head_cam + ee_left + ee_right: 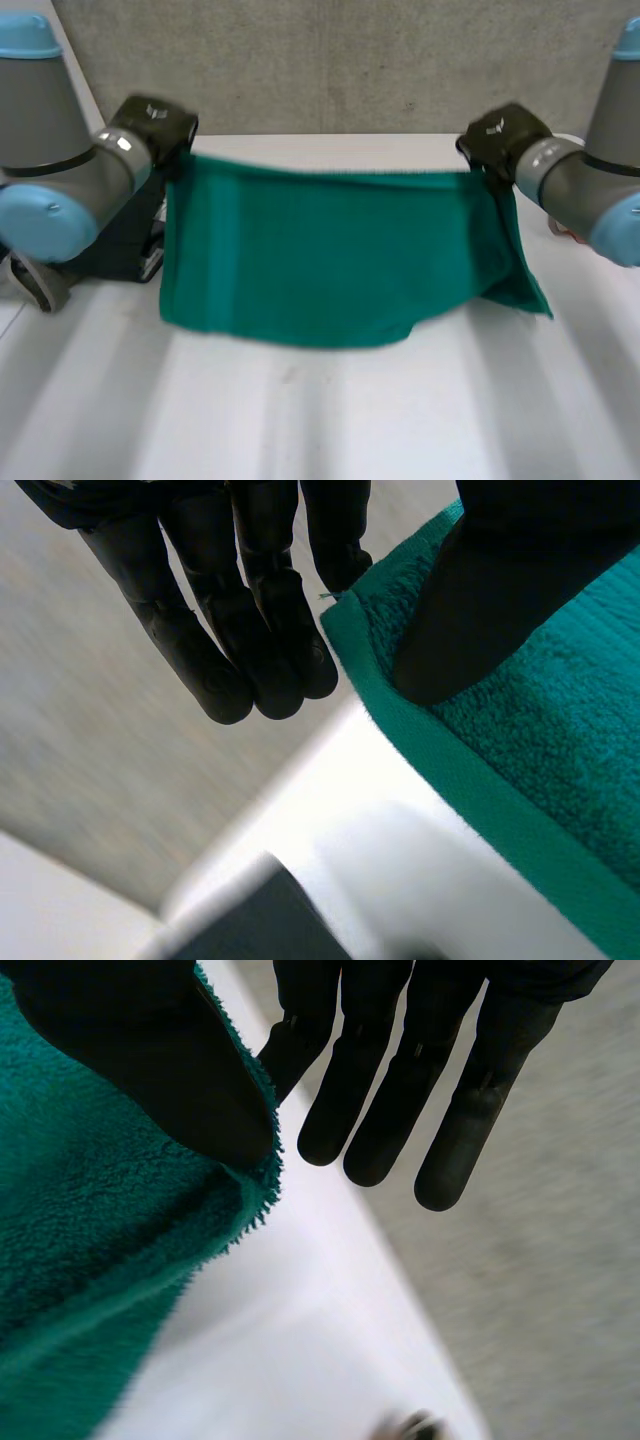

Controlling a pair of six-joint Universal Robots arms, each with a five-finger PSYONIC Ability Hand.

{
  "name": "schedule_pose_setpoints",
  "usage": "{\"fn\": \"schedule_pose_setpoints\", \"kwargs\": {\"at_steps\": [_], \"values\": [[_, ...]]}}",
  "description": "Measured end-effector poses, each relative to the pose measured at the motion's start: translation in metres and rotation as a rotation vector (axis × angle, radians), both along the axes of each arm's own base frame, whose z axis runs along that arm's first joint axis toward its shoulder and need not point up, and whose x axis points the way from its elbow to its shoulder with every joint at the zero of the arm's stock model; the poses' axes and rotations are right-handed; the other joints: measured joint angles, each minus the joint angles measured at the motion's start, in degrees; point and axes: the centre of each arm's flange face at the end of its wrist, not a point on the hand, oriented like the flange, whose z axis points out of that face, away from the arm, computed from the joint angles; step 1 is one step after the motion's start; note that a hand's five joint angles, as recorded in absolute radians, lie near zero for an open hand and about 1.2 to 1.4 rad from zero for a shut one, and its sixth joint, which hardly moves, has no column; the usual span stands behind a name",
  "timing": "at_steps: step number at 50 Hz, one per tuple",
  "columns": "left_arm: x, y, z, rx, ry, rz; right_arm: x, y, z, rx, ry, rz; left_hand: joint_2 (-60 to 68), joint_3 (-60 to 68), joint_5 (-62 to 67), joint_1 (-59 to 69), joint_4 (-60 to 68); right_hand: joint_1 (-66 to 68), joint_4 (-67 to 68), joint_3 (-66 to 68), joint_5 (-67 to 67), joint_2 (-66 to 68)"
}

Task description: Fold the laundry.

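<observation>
So the green towel point(330, 255) is up in the air right now, stretched out wide between my two hands and hanging like a curtain over the white table point(330, 420). The top edge runs pretty much straight from one hand to the other. The bottom edge sags down toward the table, and honestly I can't tell if it's touching or just above it. The lower corner on my right side flares outward and there's a bit of a tuck in the hem near it.

My left hand point(155, 125) has the top corner on its side. In the left wrist view my left thumb point(480, 590) is pressed flat onto the terry right by the hemmed edge, with one finger tucked in behind the cloth, so it's a pinch. My other fingers on that hand are just sticking out straight past the edge, holding nothing.

Same deal for my right hand point(500, 135) on the other top corner: right thumb point(170, 1070) clamped down on the fuzzy edge, one finger behind it, the rest straight and free.

There's something dark point(125, 245) sitting on the table by my left arm, just beside the towel's edge, and a grey wall point(350, 60) behind everything.
</observation>
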Motion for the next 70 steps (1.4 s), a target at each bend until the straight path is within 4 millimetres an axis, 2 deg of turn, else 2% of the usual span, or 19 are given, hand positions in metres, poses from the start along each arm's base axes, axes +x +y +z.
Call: {"fn": "schedule_pose_setpoints", "kwargs": {"at_steps": [4, 5, 6, 7, 8, 11, 13, 16, 19, 26, 28, 30, 31, 38, 43, 48, 52, 62, 70], "values": [[-0.012, -0.026, 0.03, -0.246, 0.059, -0.01, 0.009, -0.027, 0.02, -0.21, -0.07, -0.019, 0.0, 0.0, 0.0, 0.0, 0.0, 0.0, 0.0, 0.0, 0.0, 0.0], [-0.015, -0.033, 0.051, -0.366, 0.097, -0.01, 0.011, -0.035, 0.036, -0.32, -0.111, -0.024, 0.0, 0.0, 0.0, 0.0, 0.0, 0.0, 0.0, 0.0, 0.0, 0.0], [-0.016, -0.035, 0.059, -0.408, 0.111, -0.01, 0.012, -0.038, 0.043, -0.361, -0.126, -0.025, 0.0, 0.0, 0.0, 0.0, 0.0, 0.0, 0.0, 0.01, 0.0, 0.0], [-0.016, -0.037, 0.081, -0.518, 0.152, -0.01, 0.013, -0.043, 0.064, -0.479, -0.172, -0.028, 0.0, 0.0, 0.0, 0.0, 0.0, 0.0, 0.0, 0.01, 0.0, 0.0], [-0.016, -0.036, 0.104, -0.62, 0.197, -0.012, 0.013, -0.044, 0.083, -0.576, -0.211, -0.027, 0.0, 0.0, 0.0, 0.0, 0.0, 0.0, 0.0, 0.02, 0.0, 0.0], [-0.012, -0.026, 0.145, -0.777, 0.293, -0.028, 0.009, -0.039, 0.123, -0.759, -0.291, -0.006, 0.0, 0.0, 0.0, 0.0, 0.0, 0.0, 0.0, 0.09, 0.11, 0.0], [-0.008, -0.016, 0.162, -0.826, 0.344, -0.045, 0.007, -0.033, 0.139, -0.822, -0.323, 0.02, 0.0, 0.0, 0.0, 0.0, 0.0, 0.0, 0.0, 0.18, 0.24, 0.0], [-0.004, -0.005, 0.17, -0.824, 0.383, -0.063, 0.003, -0.022, 0.151, -0.847, -0.352, 0.068, 0.0, 0.0, 0.49, 0.0, 0.0, 0.0, 0.0, 0.18, 0.24, 0.0], [0.002, 0.002, 0.159, -0.765, 0.391, -0.063, -0.001, -0.014, 0.147, -0.799, -0.358, 0.108, 0.0, 0.0, 0.6, 0.0, 0.0, 0.0, 0.0, 0.18, 0.24, 0.0], [0.019, 0.009, 0.095, -0.558, 0.337, -0.016, -0.008, -0.001, 0.1, -0.572, -0.306, 0.17, 0.01, 0.0, 0.6, 0.0, 0.0, 0.0, -0.01, 0.18, 0.24, 0.0], [0.025, 0.012, 0.06, -0.46, 0.304, 0.002, -0.01, 0.005, 0.07, -0.459, -0.272, 0.195, 0.02, 0.0, 0.6, 0.0, 0.01, 0.0, 0.0, 0.18, 0.24, 0.0], [0.027, 0.015, 0.041, -0.408, 0.288, 0.008, -0.01, 0.007, 0.052, -0.401, -0.255, 0.205, 0.02, 0.01, 0.6, 0.0, 0.01, 0.0, 0.0, 0.18, 0.25, 0.0], [0.029, 0.02, 0.02, -0.35, 0.27, 0.012, -0.011, 0.01, 0.032, -0.338, -0.236, 0.214, 0.02, 0.01, 0.6, 0.0, 0.01, 0.0, -0.01, 0.18, 0.24, 0.0], [0.032, 0.047, -0.069, -0.106, 0.197, 0.002, -0.014, 0.025, -0.063, -0.096, -0.133, 0.231, 0.02, 0.0, 0.6, 0.0, 0.01, 0.0, 0.0, 0.18, 0.24, 0.0], [0.033, 0.061, -0.102, -0.017, 0.172, -0.002, -0.014, 0.032, -0.104, -0.001, -0.078, 0.222, 0.02, 0.0, 0.6, 0.0, 0.01, -1.79, -4.76, -4.73, -4.69, -4.56], [0.039, 0.068, -0.107, 0.012, 0.168, 0.009, -0.015, 0.032, -0.114, 0.06, -0.077, 0.202, 0.02, 0.0, 0.6, 0.0, 0.01, -21.94, -25.42, -24.74, -26.12, -25.21], [0.045, 0.077, -0.1, 0.031, 0.167, 0.015, -0.017, 0.03, -0.103, 0.101, -0.097, 0.179, 0.02, 0.01, 0.62, 0.0, 0.01, -38.98, -43.27, -42.4, -44.46, -42.21], [0.056, 0.101, -0.08, 0.072, 0.169, -0.005, -0.047, 0.013, -0.058, 0.264, -0.195, 0.029, 0.02, 0.0, 0.6, 0.0, 0.01, -44.14, -49.51, -48.6, -50.77, -46.69], [0.054, 0.109, -0.046, 0.01, 0.226, -0.028, -0.062, 0.006, -0.074, 0.433, -0.322, -0.105, 0.02, 0.0, 0.6, 0.0, 0.01, -44.14, -49.99, -49.46, -51.4, -46.69]]}}
